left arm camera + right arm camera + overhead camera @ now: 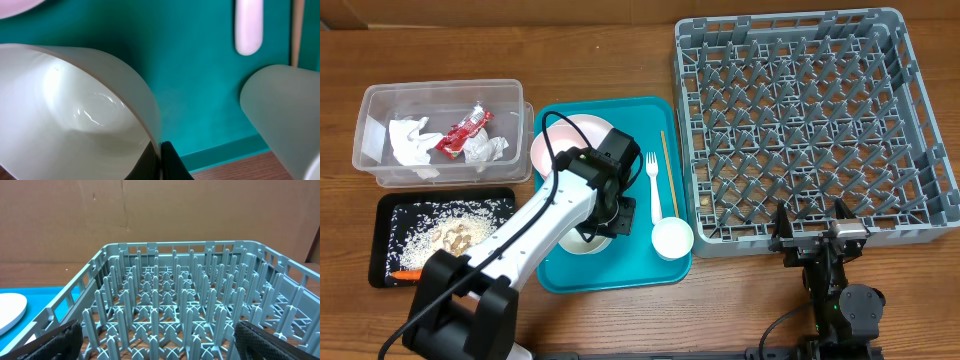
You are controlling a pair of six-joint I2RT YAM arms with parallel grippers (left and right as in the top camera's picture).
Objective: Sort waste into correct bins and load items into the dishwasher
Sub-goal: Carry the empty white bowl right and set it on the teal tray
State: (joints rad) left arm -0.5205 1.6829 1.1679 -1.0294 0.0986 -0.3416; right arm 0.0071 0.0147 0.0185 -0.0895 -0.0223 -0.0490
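Waste looks sorted: napkins (pixel 410 140) and red wrapper (pixel 463 125) in the clear tub (pixel 370 160), rice (pixel 430 215) and carrot (pixel 408 273) in the black tray (pixel 378 240). Dish rack (pixel 800 120) holds nothing yet. Left claw (pixel 610 215) pinches the white bowl (pixel 75 110) by its rim on the teal tray (pixel 620 275); right claw (pixel 813 232) is spread at the rack's front. Plate (pixel 555 140), cup (pixel 672 238), fork (pixel 653 185) and chopstick (pixel 667 170) are left to load.

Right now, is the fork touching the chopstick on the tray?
Apart. The left wrist view shows a strip of bare teal tray between the fork and the chopstick; the overhead view shows the same gap.
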